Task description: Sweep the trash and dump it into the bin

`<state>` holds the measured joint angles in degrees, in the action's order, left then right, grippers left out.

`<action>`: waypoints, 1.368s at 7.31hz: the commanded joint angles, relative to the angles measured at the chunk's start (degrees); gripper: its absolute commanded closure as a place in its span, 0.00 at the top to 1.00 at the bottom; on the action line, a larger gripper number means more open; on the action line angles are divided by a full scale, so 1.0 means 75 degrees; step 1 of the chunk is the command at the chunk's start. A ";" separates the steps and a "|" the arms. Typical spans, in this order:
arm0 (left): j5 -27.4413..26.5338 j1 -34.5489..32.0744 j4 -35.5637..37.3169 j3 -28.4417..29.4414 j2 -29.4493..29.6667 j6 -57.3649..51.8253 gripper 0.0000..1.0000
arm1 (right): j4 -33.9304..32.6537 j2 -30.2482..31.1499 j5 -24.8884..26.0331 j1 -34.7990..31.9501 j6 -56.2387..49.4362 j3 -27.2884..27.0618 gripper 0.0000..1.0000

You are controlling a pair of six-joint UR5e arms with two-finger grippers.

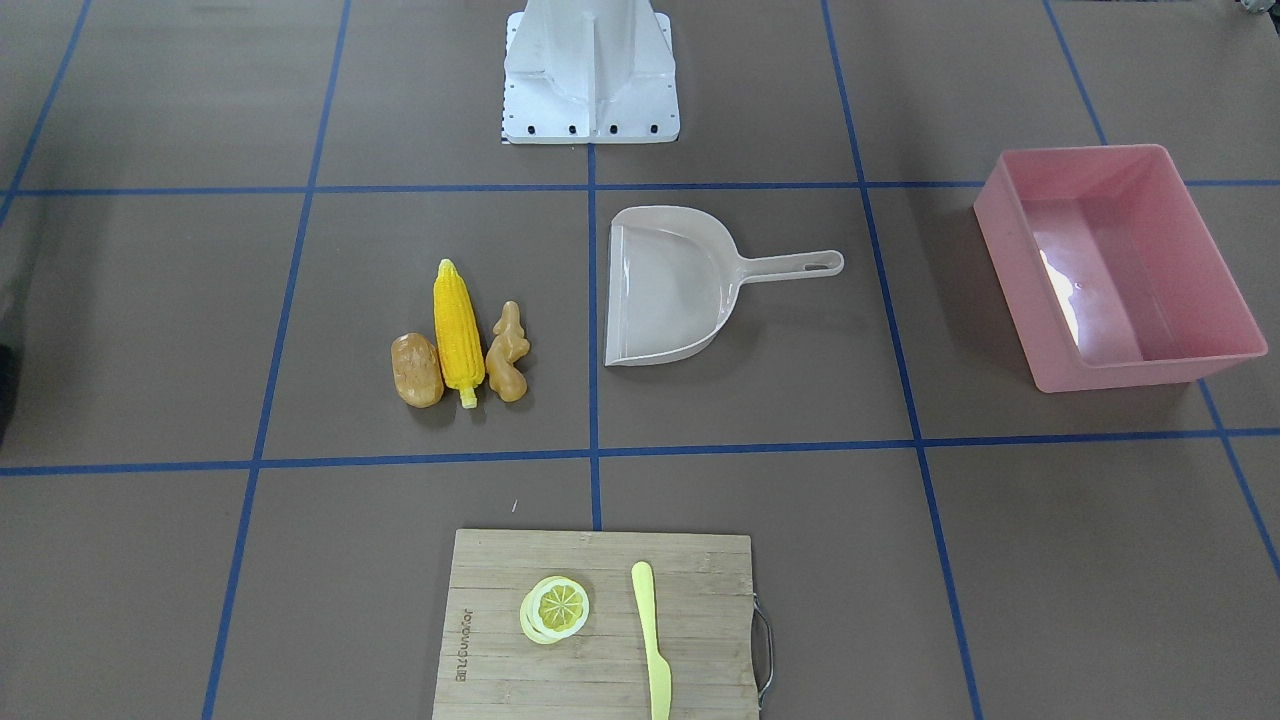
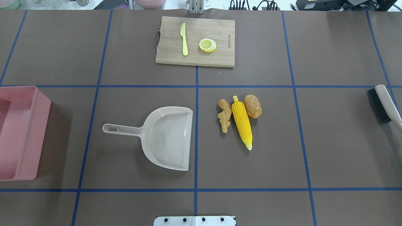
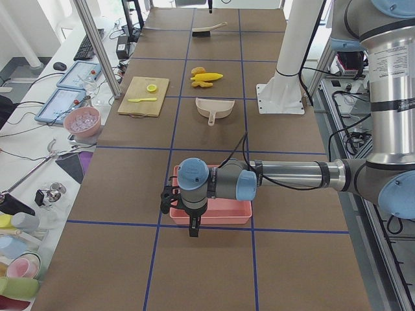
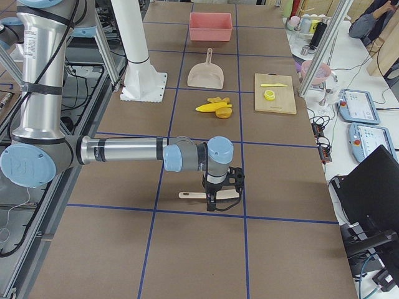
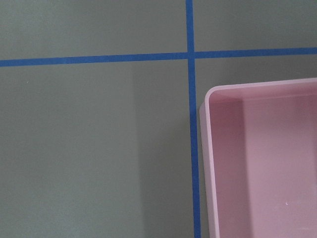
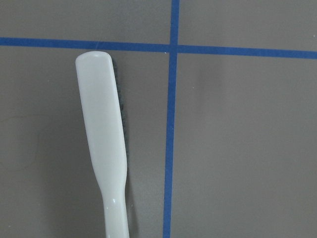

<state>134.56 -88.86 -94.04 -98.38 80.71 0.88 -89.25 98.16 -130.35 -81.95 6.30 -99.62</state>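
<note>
The trash lies side by side in mid-table: a yellow corn cob [image 1: 458,330] [image 2: 241,122], a brown potato [image 1: 417,370] [image 2: 253,106] and a tan ginger root [image 1: 508,352] [image 2: 224,114]. The pink bin [image 1: 1150,372] [image 2: 44,119] [image 5: 208,148] stands empty at the table's left end. My left gripper [image 3: 193,227] hangs over the bin's outer edge. Over a white-handled brush [image 6: 104,129] [image 2: 381,105] at the other end hovers my right gripper [image 4: 215,202]. Both show only in the side views, so I cannot tell whether either is open or shut.
A beige dustpan [image 1: 670,290] [image 2: 169,138] lies between trash and bin, mouth toward the trash. A wooden cutting board [image 1: 690,560] at the far edge carries a lemon slice [image 1: 556,608] and a pale yellow knife [image 1: 652,640]. The robot's white base [image 1: 590,80] stands at the near edge.
</note>
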 commanded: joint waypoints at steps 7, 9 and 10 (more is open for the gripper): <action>0.0023 0.0000 0.0000 0.0028 0.0102 0.0000 0.99 | 0.1435 0.0892 -0.0409 0.1163 0.0883 0.0121 0.97; 0.0000 0.0012 0.0047 -0.0008 0.0160 0.0000 0.99 | 0.1435 0.0834 -0.0339 0.1584 0.0871 0.0274 0.94; -0.0012 0.0012 0.0070 -0.0008 0.0219 0.0012 0.99 | 0.1446 0.0799 -0.0339 0.1796 0.0894 0.0414 0.89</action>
<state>134.59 -88.80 -93.75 -98.38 81.89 0.92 -78.49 104.49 -133.01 -70.51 12.88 -97.61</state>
